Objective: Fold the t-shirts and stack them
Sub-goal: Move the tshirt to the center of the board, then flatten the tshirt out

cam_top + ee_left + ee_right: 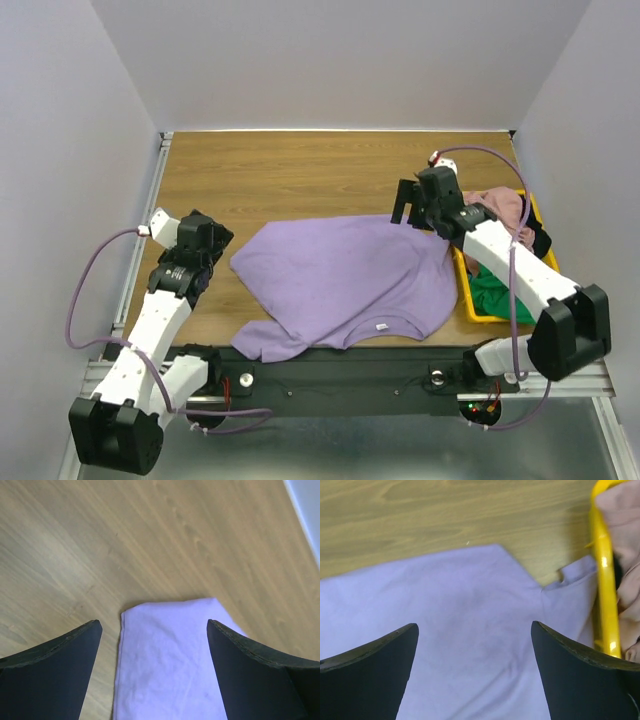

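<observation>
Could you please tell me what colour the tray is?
The tray is yellow, clearest in the right wrist view.

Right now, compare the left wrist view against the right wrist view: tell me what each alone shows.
Only the left wrist view: a narrow squared end of the lavender t-shirt and a strip of pale wall. Only the right wrist view: the yellow tray rim with a pink t-shirt inside. Both: that t-shirt on the wooden table, seen past the open left hand or right hand.
</observation>
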